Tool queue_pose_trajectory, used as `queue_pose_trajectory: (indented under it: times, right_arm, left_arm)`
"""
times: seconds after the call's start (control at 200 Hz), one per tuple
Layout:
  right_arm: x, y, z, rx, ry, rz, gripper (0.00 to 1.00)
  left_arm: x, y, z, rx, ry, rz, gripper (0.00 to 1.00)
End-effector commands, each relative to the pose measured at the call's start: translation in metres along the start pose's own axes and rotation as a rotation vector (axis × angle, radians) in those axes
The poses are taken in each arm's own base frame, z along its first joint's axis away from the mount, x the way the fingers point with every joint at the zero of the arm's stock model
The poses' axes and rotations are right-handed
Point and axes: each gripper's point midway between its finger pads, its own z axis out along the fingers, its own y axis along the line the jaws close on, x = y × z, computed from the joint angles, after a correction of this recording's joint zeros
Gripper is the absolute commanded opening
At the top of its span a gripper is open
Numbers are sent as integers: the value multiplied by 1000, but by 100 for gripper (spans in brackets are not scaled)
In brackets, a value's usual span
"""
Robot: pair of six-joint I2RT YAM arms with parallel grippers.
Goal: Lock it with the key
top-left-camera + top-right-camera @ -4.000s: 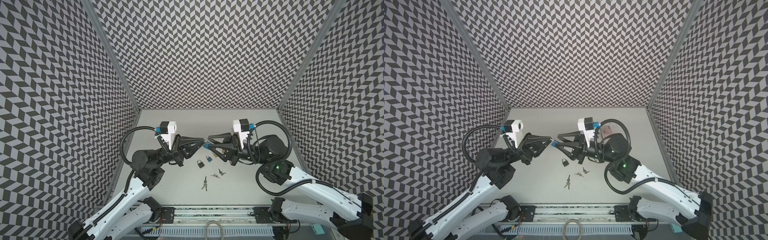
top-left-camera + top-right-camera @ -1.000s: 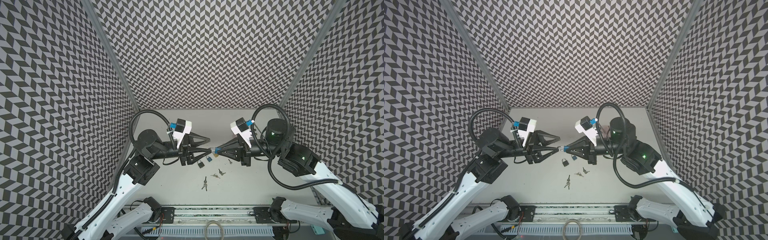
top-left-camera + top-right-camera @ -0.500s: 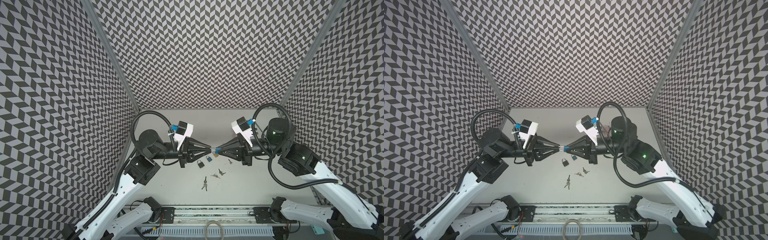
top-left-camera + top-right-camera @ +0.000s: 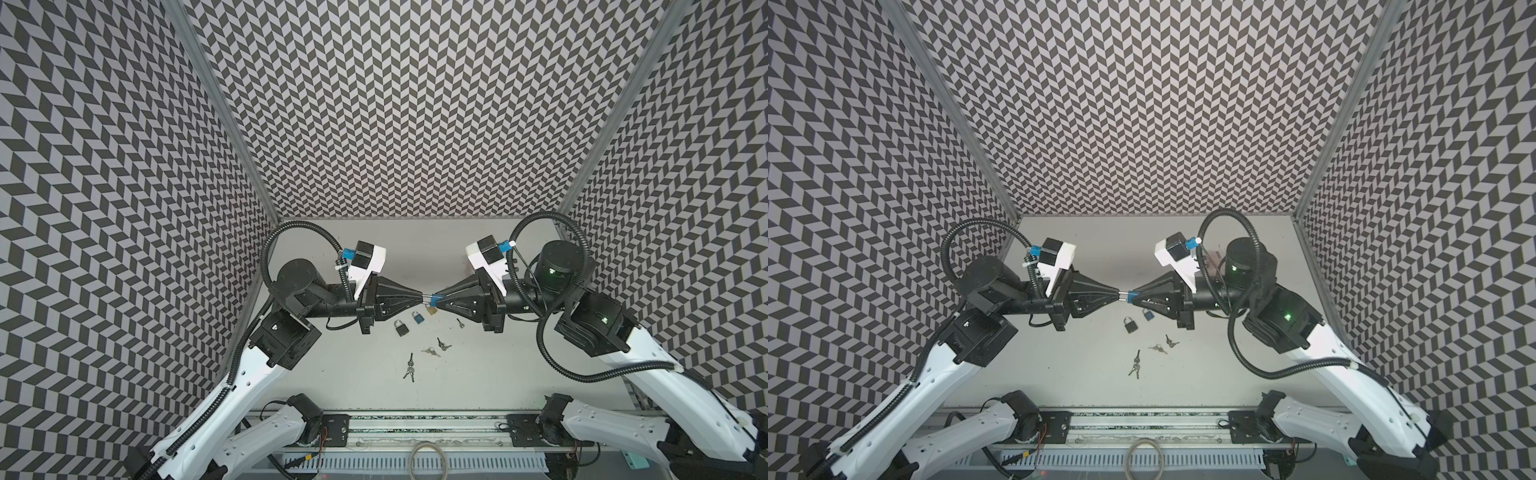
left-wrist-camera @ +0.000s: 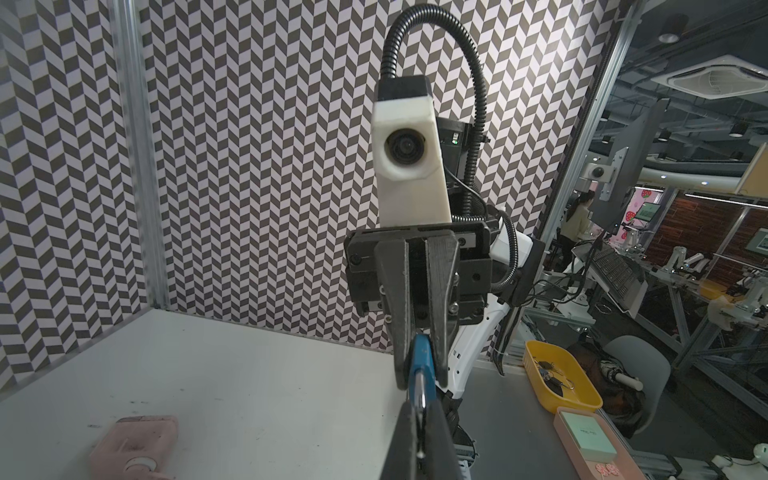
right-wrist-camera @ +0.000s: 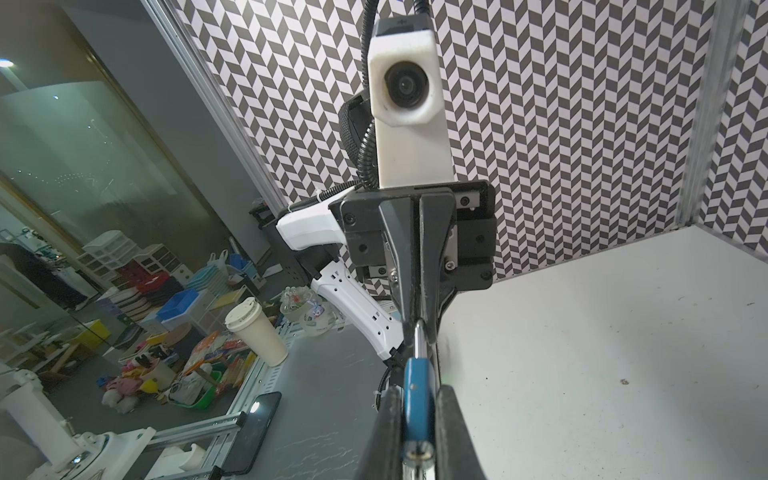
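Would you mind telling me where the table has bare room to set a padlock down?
Bare: the back of the table, from the back wall to the left gripper and right gripper, except for a pink object by the right arm; also the front strip between the lowest keys and the rail. Crowded: the middle, by the grippers, where three padlocks and loose keys lie.

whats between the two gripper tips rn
A blue padlock, seen in both top views: the right gripper grips its body, the left gripper its shackle.
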Motion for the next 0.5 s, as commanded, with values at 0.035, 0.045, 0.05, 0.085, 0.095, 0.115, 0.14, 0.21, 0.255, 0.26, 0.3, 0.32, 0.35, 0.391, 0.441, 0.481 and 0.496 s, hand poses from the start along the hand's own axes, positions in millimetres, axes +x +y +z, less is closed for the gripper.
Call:
queue_pose_trajectory:
  times: [0.035, 0.045, 0.05, 0.085, 0.095, 0.115, 0.14, 0.21, 0.255, 0.26, 0.3, 0.32, 0.35, 0.391, 0.441, 0.481, 0.496]
  right_arm:
    - [-36, 3, 21, 11, -135, -117, 0]
    - [-37, 4, 21, 10, -139, -117, 0]
    - [-38, 4, 21, 10, -142, -118, 0]
    - [-41, 4, 19, 18, -149, -125, 0]
    - [-41, 4, 19, 22, -150, -127, 0]
    - [-42, 4, 17, 27, -152, -129, 0]
    - [-42, 3, 14, 40, -155, -130, 0]
    - [-45, 2, 3, 63, -182, -129, 0]
    - [-48, 3, -6, 68, -206, -132, 0]
    - [-48, 3, -7, 70, -208, -132, 0]
    - [-49, 3, -13, 80, -218, -136, 0]
    - [-48, 4, -15, 84, -220, -139, 0]
    - [-47, 4, -17, 91, -221, -141, 0]
    - [-45, 5, -19, 92, -220, -146, 0]
    - [-40, 5, -18, 84, -205, -142, 0]
    - [-35, 3, -17, 86, -193, -133, 14]
    - [-34, 3, -17, 86, -190, -132, 22]
  left_arm:
    - [21, -14, 30, 128, 34, -27, 0]
    - [22, -15, 31, 132, 36, -29, 0]
    - [22, -15, 31, 132, 36, -29, 0]
    - [23, -14, 32, 132, 38, -31, 0]
    - [23, -15, 31, 131, 36, -30, 0]
    - [23, -15, 30, 123, 34, -26, 0]
    - [22, -13, 29, 102, 33, -18, 0]
    - [20, -10, 20, 58, 27, -9, 0]
    - [16, -8, 13, 36, 15, -5, 0]
    - [16, -7, 12, 34, 14, -4, 0]
    - [13, -5, 5, 17, 4, -5, 0]
    - [10, -3, 2, 8, -4, -4, 0]
    - [8, -2, -2, -2, -13, -4, 0]
    - [3, -1, -7, -17, -28, 2, 0]
    - [-2, -1, -11, -29, -41, 15, 0]
    - [-6, -1, -12, -38, -51, 23, 0]
    - [-7, -1, -12, -42, -53, 24, 0]
